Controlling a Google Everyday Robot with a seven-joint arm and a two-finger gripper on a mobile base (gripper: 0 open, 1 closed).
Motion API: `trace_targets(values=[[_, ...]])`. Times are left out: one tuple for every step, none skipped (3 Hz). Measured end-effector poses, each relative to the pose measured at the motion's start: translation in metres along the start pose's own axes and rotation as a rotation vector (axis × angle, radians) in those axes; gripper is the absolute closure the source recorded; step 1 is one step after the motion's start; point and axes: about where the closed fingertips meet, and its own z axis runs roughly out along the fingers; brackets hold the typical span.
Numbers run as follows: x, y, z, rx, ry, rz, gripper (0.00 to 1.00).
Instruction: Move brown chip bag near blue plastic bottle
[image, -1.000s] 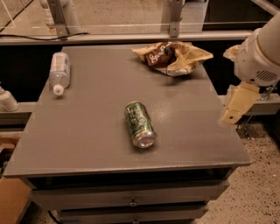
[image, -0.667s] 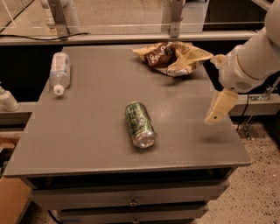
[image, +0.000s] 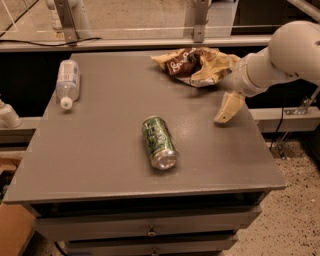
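The brown chip bag (image: 195, 65) lies crumpled at the far right of the grey table (image: 100, 145), dark brown with white script and tan edges. The blue plastic bottle (image: 67, 82) lies on its side at the far left, white cap pointing toward me. My gripper (image: 227, 109) hangs over the table's right side, just in front of and to the right of the bag, pointing down and not touching it. It holds nothing.
A green soda can (image: 159, 142) lies on its side in the middle of the table. Metal posts and a rail run along the far edge. Drawers sit under the table front. My arm (image: 280, 60) reaches in from the right.
My gripper has moved left and farther in, from beyond the table's right edge to over the table beside the chip bag. The bag, bottle and can have not moved.
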Motion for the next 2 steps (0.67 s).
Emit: trace_targets(values=[[-0.0017,-0.0024,-0.0032,0.000,0.000,0.000,0.00],[-0.0016,-0.0033,-0.0032,0.002,0.000,0.000,0.00]])
